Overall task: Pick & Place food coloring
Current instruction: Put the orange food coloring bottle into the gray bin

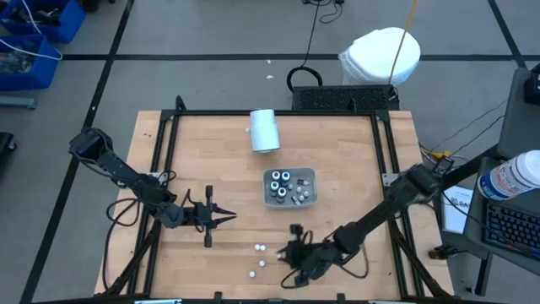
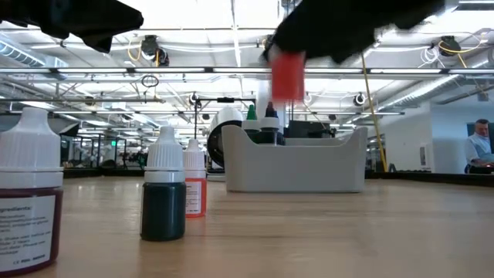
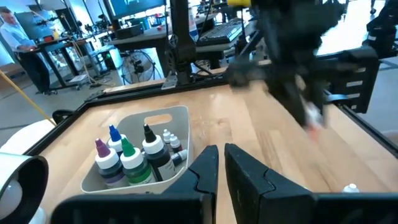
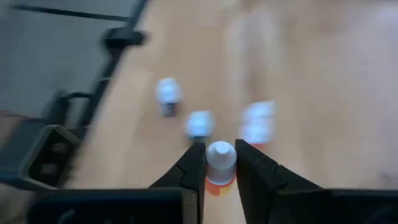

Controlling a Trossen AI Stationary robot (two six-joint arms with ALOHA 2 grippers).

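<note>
My right gripper (image 1: 291,251) is at the table's near middle, raised, and shut on a small food coloring bottle (image 4: 219,165) with a white cap and a red-orange body. Four more small bottles (image 1: 260,248) stand upright on their bases on the wood just left of it. Three of them show close in the low view (image 2: 164,193). The grey tray (image 1: 309,179) at the table's centre holds several bottles, dark ones with coloured tips and smaller whitish ones (image 3: 127,163). My left gripper (image 1: 226,217) waits shut, left of the tray, holding nothing. My right gripper pinches the bottle between its two fingers at the white cap's sides (image 4: 221,157). The fingers slant down from the table's right. The red body (image 2: 287,77) hangs below the fingers, upright and lifted well clear of the table.
A larger white cylinder (image 1: 264,131) lies on its side at the table's far middle. Black frame rails (image 1: 169,135) run along the table's left and right edges. A man stands at a desk in the room beyond (image 2: 480,147).
</note>
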